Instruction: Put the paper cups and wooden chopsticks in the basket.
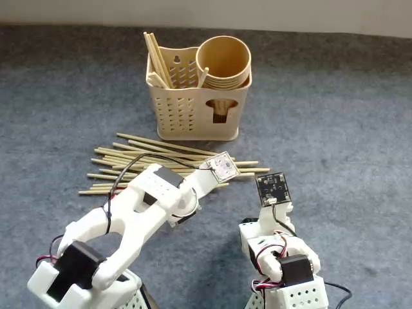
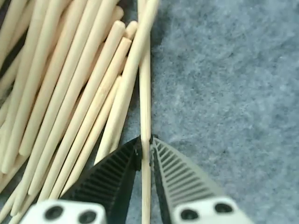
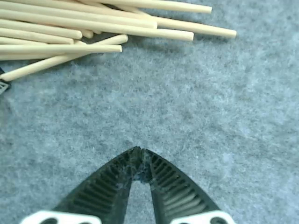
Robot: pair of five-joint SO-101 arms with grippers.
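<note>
Left end effector [image 2: 145, 140] is clenched on one chopstick [image 2: 145, 116] at the pile's [image 2: 70, 93] edge. Right end effector [image 3: 138, 155] is clenched empty, near the pile.

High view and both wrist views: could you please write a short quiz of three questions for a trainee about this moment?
1. True or false: the left claw is shut on a single chopstick.
2. Where are the paper cups relative to the basket? A) stacked inside it B) beside it C) behind it
3. Fill in: the right claw is shut and holds ____.

Key: 1 true; 2 A; 3 nothing.
</note>
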